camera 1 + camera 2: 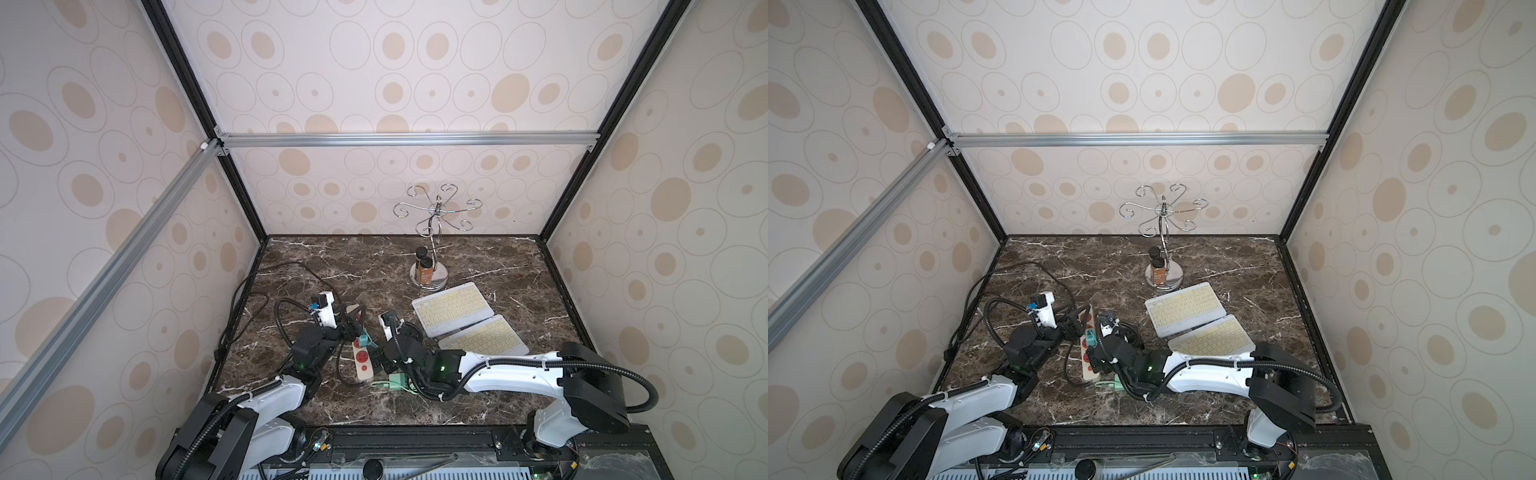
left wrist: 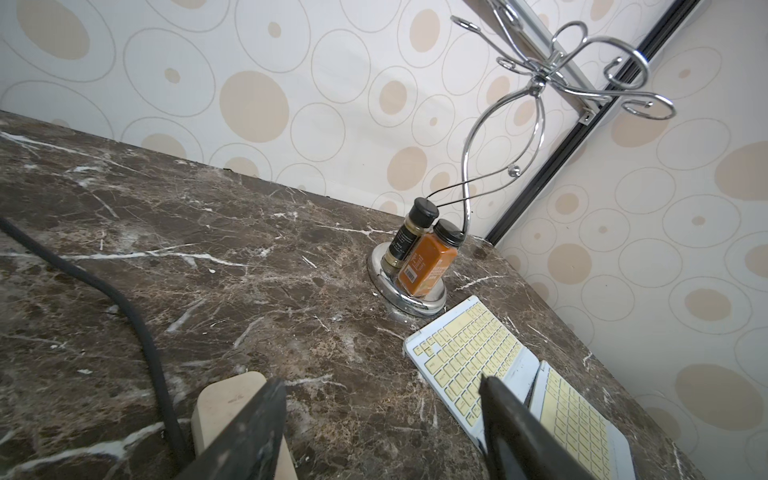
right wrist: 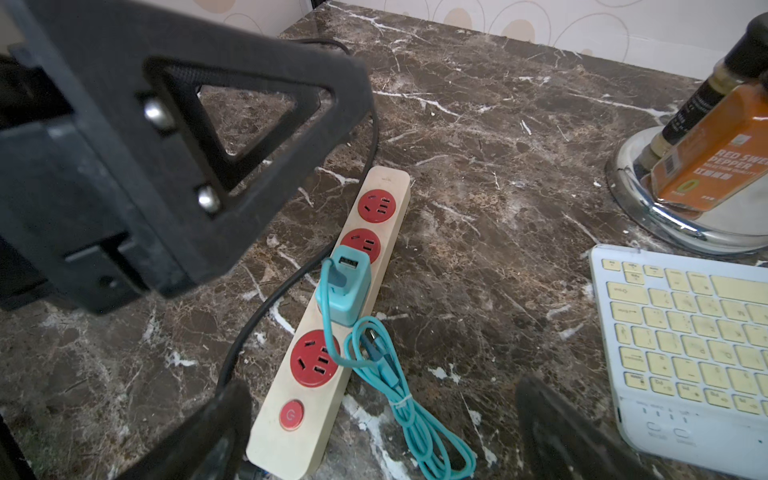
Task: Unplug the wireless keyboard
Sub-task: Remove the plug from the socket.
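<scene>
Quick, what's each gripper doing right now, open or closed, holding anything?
Left gripper: open, holding nothing.
Right gripper: open, holding nothing.

Bent left arm [image 1: 266, 395] reaches from tabletop [image 1: 415, 399] near edge; left gripper [image 2: 382, 386] fingers [image 2: 249, 424] parted, nothing between. Long right arm [image 1: 511, 370] stretches low leftward; right gripper [image 3: 382, 386] spread wide, empty, just beside left gripper. Both grippers left of tabletop centre.
</scene>
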{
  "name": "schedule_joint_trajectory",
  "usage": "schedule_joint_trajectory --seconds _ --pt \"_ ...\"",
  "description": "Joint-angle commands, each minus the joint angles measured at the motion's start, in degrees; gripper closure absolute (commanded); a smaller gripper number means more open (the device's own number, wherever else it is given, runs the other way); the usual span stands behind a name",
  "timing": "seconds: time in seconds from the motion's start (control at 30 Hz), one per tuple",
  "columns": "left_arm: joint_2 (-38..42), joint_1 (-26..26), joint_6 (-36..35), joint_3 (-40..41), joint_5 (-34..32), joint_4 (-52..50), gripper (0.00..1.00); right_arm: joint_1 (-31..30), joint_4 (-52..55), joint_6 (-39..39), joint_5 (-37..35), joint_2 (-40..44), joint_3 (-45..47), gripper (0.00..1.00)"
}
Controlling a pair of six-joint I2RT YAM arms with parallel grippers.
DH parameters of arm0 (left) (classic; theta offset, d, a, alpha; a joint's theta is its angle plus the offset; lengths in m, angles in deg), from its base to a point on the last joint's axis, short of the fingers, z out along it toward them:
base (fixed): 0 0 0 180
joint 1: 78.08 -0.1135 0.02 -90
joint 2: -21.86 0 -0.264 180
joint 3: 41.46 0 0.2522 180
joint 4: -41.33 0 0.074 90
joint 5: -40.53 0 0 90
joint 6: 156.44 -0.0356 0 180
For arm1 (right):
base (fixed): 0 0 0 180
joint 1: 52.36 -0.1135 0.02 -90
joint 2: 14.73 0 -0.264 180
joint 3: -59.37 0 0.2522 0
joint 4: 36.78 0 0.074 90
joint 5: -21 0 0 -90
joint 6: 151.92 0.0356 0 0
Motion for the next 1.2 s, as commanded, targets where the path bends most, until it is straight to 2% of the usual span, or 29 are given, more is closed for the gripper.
schedule_joint_trajectory --seconds 0.0,0.1,0.17,0.27,0.43,0.63,0.93,1.17 --pt "-2.9 -1.9 2.1 -1.9 1.6 4.0 0.27 -0.7 5.2 3.5 -5.1 -2.5 -4.5 0.00" --pt "-6.4 -3.0 2.9 -2.8 3.2 5.2 0.29 -0.8 14.8 5.0 -7.8 -7.0 -11.6 0.00" --pt "-8.5 -3.3 3.8 -3.6 4.0 5.5 0.30 -0.7 18.5 5.5 -7.1 -9.7 -15.1 0.00" --pt "-11.1 -3.6 5.9 -4.5 5.5 6.6 0.32 -0.8 14.7 3.7 -2.2 -11.2 -14.5 0.00" --pt "-13.6 -4.0 8.6 -4.6 6.5 9.0 0.34 -0.8 8.6 4.7 0.9 -11.9 -12.6 0.00" --pt "-16.6 -4.2 11.7 -6.1 7.1 8.3 0.40 -0.8 11.9 6.5 1.8 -16.2 -17.3 0.16" --pt "-21.5 -4.3 15.7 -6.5 8.3 11.9 0.49 -0.6 14.1 8.2 -1.5 -20.9 -21.8 0.20" --pt "-25.3 -4.6 16.4 -10.6 11.4 5.5 0.57 0.9 11.3 9.3 1.1 -22.7 -22.2 0.38"
